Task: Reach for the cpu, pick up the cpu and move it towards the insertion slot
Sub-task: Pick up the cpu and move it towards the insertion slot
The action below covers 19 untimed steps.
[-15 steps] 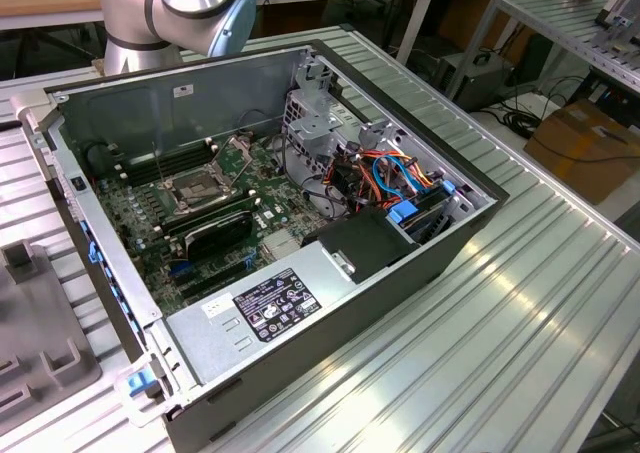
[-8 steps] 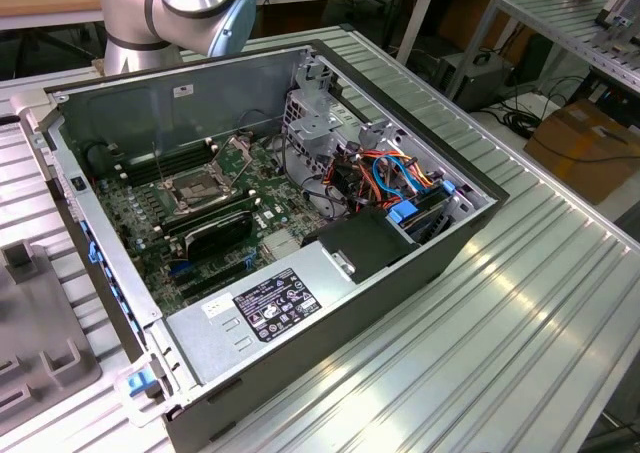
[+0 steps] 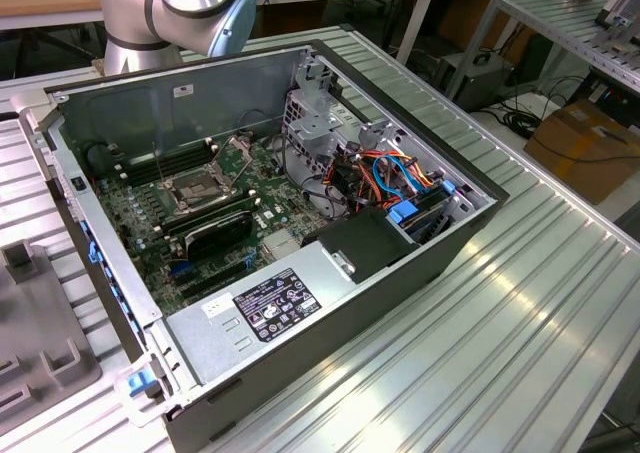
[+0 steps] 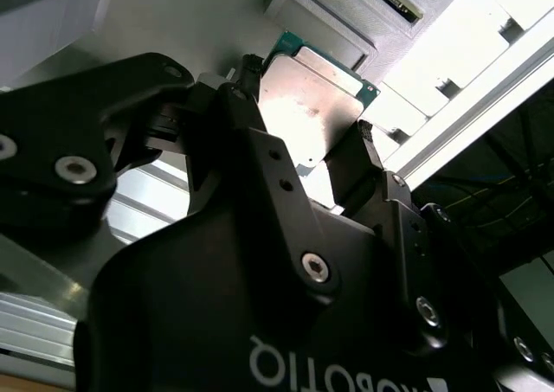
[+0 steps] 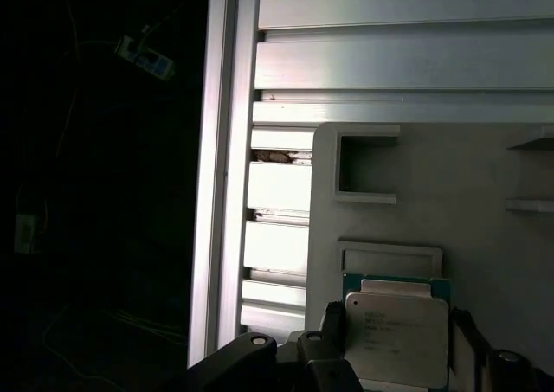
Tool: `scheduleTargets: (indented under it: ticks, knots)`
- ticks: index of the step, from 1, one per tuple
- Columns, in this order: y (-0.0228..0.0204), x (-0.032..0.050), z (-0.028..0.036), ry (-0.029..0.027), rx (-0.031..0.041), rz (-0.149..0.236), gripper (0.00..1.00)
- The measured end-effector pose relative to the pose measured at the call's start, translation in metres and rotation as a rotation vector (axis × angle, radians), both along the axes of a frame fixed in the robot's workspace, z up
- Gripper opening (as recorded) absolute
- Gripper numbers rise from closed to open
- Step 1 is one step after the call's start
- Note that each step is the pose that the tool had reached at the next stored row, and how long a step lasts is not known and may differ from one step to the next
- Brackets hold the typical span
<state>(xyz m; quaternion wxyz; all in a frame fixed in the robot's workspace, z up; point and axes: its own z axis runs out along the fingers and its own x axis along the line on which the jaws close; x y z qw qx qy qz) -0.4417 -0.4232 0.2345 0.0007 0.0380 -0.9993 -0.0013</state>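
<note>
End effector (image 4: 307, 100) clenched on the cpu (image 5: 396, 340), fingers (image 4: 368, 154) on opposite edges, over grey tray (image 5: 485, 176). Judged light, stiff, thin, fragile: grip edges only, gently. Insertion slot (image 3: 195, 188) at 9 o'clock inside computer case (image 3: 200, 93), exterior view.

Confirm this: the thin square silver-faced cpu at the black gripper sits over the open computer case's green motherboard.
Not right. The thin square silver-faced cpu is at the black gripper, but over a light grey moulded tray on the ribbed aluminium table, not the motherboard; both wrist views show it.
</note>
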Motion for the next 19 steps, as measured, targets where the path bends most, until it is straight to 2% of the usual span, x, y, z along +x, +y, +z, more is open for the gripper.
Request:
scheduleTargets:
  ticks: [12, 15, 19]
  knots:
    - [-0.0001, 0.0000, 0.0044, 0.0000, 0.0014, 0.000, 0.55]
    - [-0.0004, 0.0000, 0.0047, 0.0002, 0.0055, 0.000, 0.55]
    - [-0.0004, 0.0000, 0.0046, -0.0002, 0.0062, 0.000, 0.55]
